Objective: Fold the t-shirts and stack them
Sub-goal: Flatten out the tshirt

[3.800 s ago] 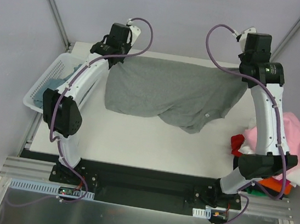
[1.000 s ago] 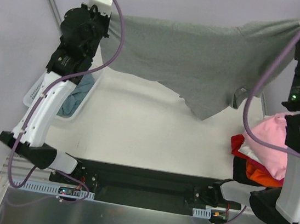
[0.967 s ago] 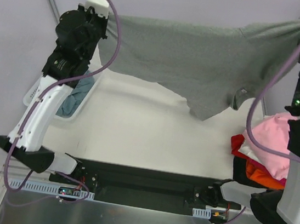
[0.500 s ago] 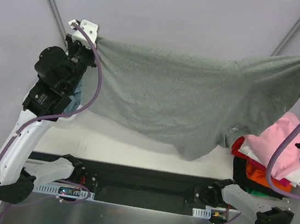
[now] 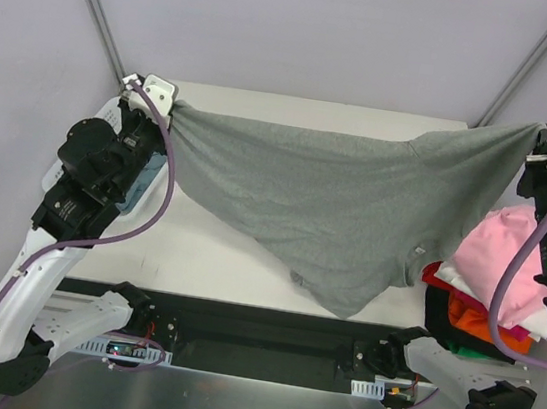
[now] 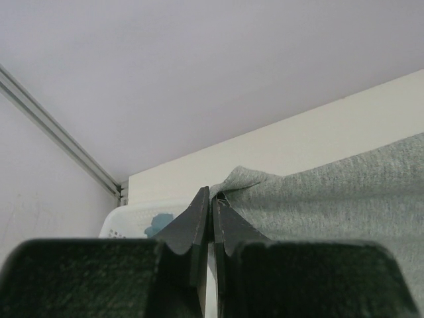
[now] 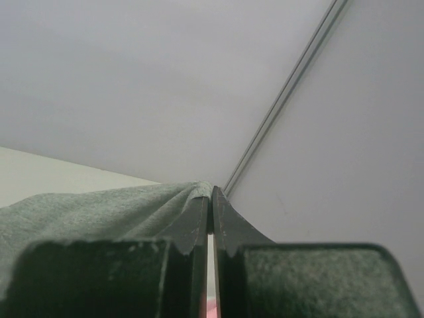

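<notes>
A light heather-grey t-shirt [image 5: 345,199] hangs stretched in the air between both arms, its lower edge drooping towards the near side of the table. My left gripper [image 5: 172,106] is shut on the grey t-shirt's left corner; in the left wrist view its jaws [image 6: 212,199] pinch the grey cloth [image 6: 344,192]. At the right, my right gripper [image 5: 537,131] is shut on the other corner, and the right wrist view shows grey cloth [image 7: 99,205] caught between the closed tips [image 7: 211,193]. More t-shirts, pink [image 5: 493,259], orange [image 5: 470,319] and red [image 5: 433,271], lie piled at the right edge.
A white slatted basket [image 5: 113,123] stands at the table's left edge behind my left arm, with blue-teal cloth [image 6: 159,224] inside. The white table [image 5: 217,253] shows beneath the hanging shirt. Grey walls close in behind and on both sides.
Both arms have raised the grey t-shirt higher. Its drooping lower edge now hangs close to the table's front edge.
</notes>
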